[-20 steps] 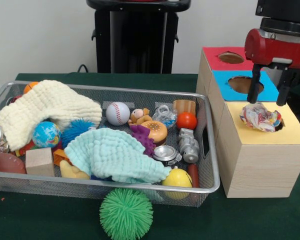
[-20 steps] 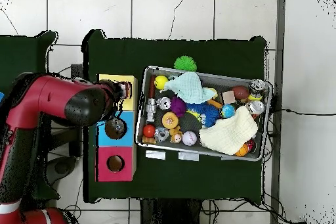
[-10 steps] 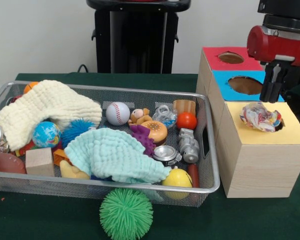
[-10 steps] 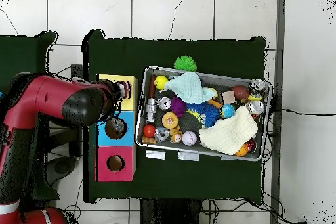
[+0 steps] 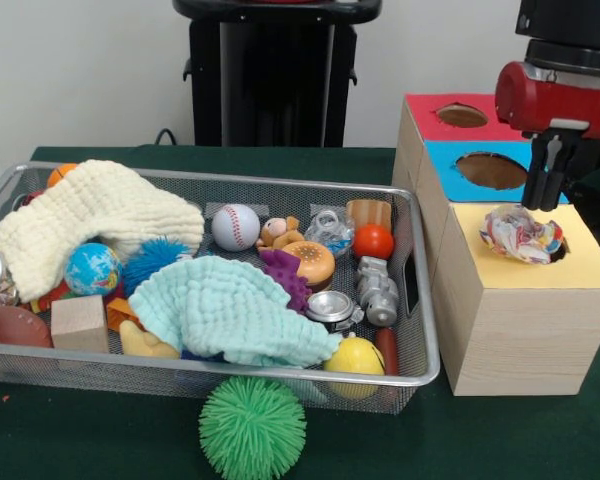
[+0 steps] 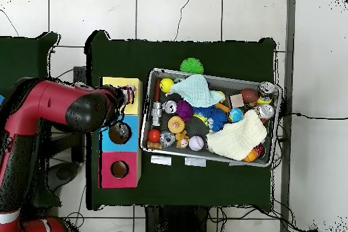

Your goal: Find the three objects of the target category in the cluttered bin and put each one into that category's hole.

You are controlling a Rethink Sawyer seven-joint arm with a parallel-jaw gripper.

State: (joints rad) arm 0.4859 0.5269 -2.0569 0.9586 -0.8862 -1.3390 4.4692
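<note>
Front view shows the gripper (image 5: 546,180) hanging above the yellow box (image 5: 520,300), its fingers drawn together and holding nothing. Just below and beside it, a crumpled multicoloured cloth (image 5: 521,233) sits on top of the yellow box, bunched over the hole rather than down inside it; most likely the wad is wider than the opening, so it perches on the rim. Behind the yellow box stand the blue box (image 5: 450,170) and, further back, the red box (image 5: 430,112), each with an open round hole.

To the side of the yellow box, touching or nearly so, lies the wire bin (image 5: 410,375), crowded with toys. A cream cloth (image 5: 90,215) is heaped at the bin's far end from the yellow box, and a mint cloth (image 5: 225,310) is draped over other items nearer to it; if cloths are the target category, these two remain to be fetched. A green spiky ball (image 5: 252,427) rests on the table just outside the bin's front wall.

The wad probably needs a push to drop through.
</note>
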